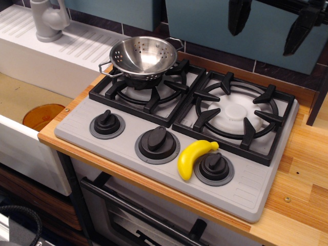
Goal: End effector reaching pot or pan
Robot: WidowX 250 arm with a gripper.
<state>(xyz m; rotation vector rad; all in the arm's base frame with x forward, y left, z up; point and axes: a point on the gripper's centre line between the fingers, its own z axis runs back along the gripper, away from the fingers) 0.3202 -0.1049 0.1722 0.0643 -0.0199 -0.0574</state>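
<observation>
Yellow toy banana (pixel 194 158) on grey stove (pixel 154 128) well below the hand, orange dish (pixel 42 116) in sink far left, grey faucet (pixel 48 19)

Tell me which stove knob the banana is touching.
The rightmost knob: the banana leans against its left edge. The left knob and middle knob stand clear.

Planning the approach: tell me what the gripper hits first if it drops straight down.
Probably the right burner grate. The open gripper hangs above it, right of the colander, though depth is unclear.
</observation>
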